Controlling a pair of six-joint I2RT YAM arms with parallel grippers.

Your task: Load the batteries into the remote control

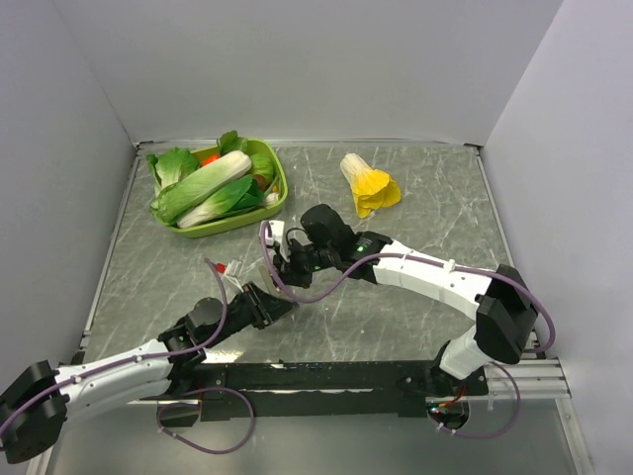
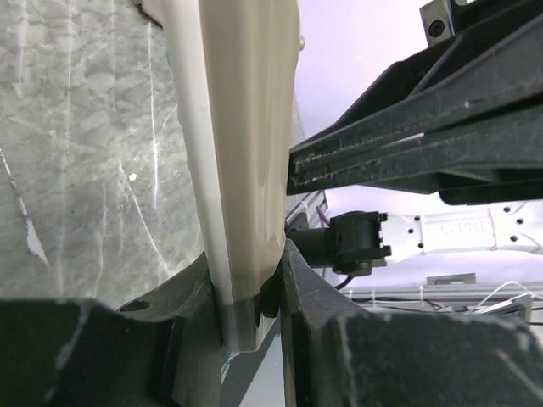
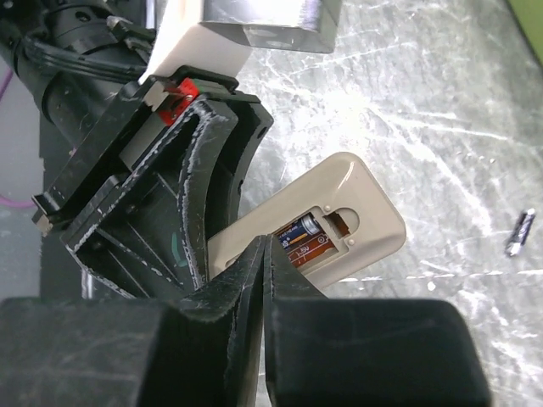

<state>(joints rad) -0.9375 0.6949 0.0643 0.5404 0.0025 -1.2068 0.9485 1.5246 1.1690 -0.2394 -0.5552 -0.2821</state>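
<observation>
The slim remote control [image 3: 356, 199], its plain beige plastic back turned sideways toward the right arm, was held well above the grey marbled table [image 1: 376, 327] near the middle, its battery bay open. Two small dark cylinders, one with an orange label, the batteries [image 3: 304, 239], lay inside the bay. I could not tell whether they were fully seated.

The left tool [image 2: 246, 297] was clamped on the remote's front and back faces near one end. This probably served to steady the body and leave the bay open to the other arm.

The right tool [image 3: 265, 248] came in from 6 o'clock in its own view, fingers drawn together with nothing visible between them. Its tip rested at the edge of the bay against a battery, which looked like a push to press it home.

Another thin grey-black cylinder lay loose on the table at 3 o'clock from the remote, well apart from it.

Farther out, a lime-green tray [image 1: 282, 188] of toy vegetables sat at 11 o'clock on the table, and a yellow-and-white toy cabbage [image 1: 369, 185] at 1 o'clock.
</observation>
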